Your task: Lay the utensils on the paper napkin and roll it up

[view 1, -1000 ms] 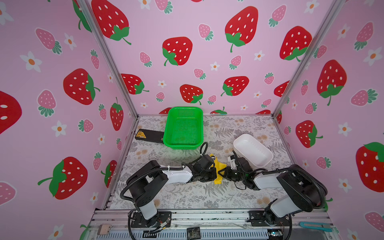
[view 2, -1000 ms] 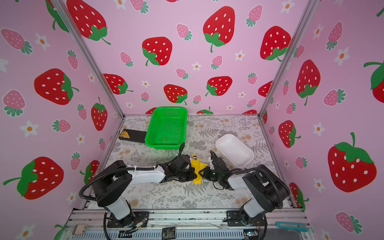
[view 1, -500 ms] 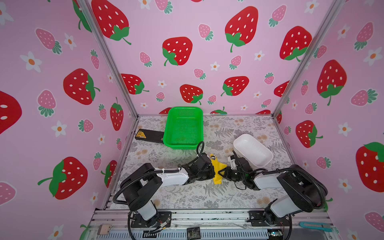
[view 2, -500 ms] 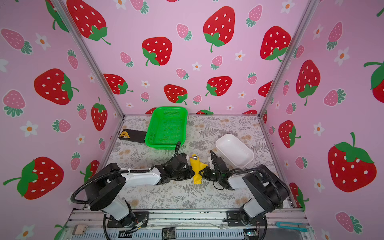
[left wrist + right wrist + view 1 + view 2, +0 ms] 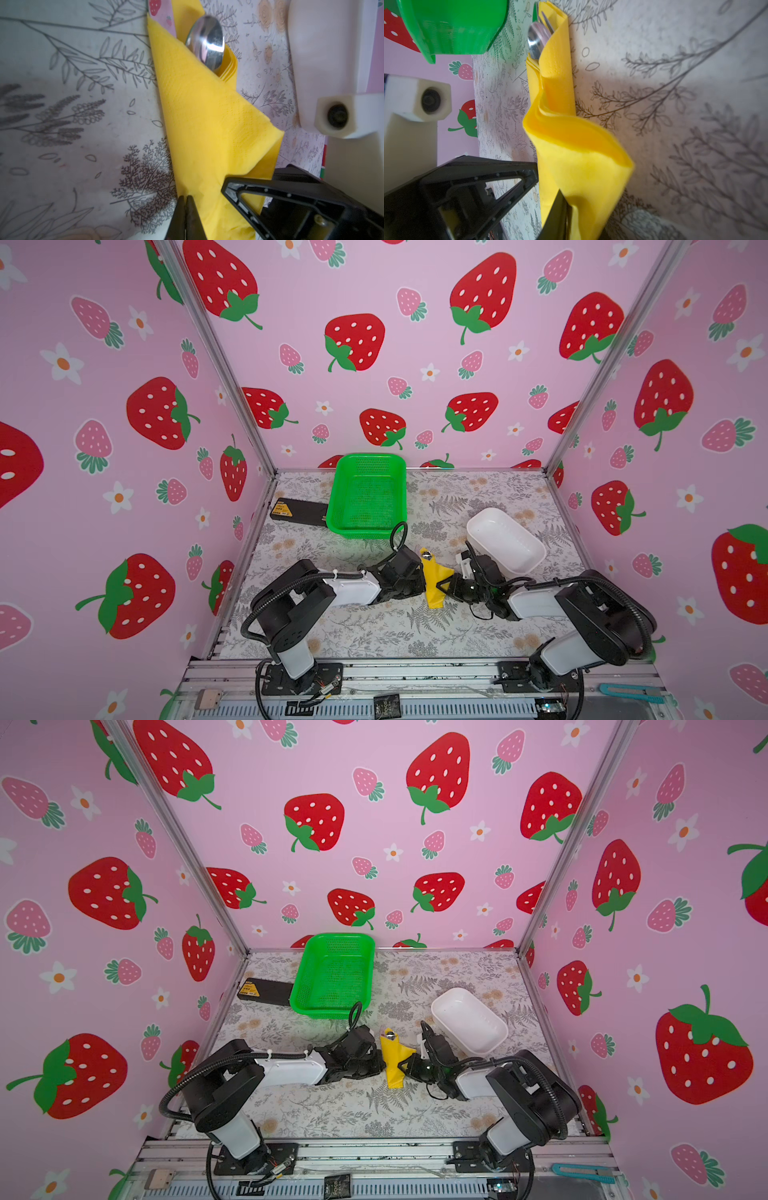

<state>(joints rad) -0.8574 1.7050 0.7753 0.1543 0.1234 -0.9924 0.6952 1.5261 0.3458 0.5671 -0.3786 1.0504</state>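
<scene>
1. The paper napkin (image 5: 434, 585) lies on the surface near the green basket (image 5: 365, 531), on the basket's robot-facing side. It is folded into a loose, long bundle around the utensils (image 5: 536, 39).
2. A spoon bowl (image 5: 205, 41) and fork tines (image 5: 548, 24) poke out of the bundle's end that points toward the basket.
3. The left tool (image 5: 185, 209) has its fingers together, pressed against the bundle's edge. Whether a ply is pinched between them I cannot tell.
4. The right tool (image 5: 564, 214) looks clamped on the loose flap on the opposite side of the bundle.
5. Handling, as I judge it:
   - The paper is thin and soft and would tear easily.
   - The steel is stiff and slick, and heavy enough to slide out of the open end.
   - The folded flap edge is the place to grip, not the cutlery.
6. Room for moving:
   - Open surface lies beyond the bundle, away from the basket.
   - The white dish (image 5: 505, 539), to the basket's right in both top views, sits close behind the right tool, so that side is cramped.
</scene>
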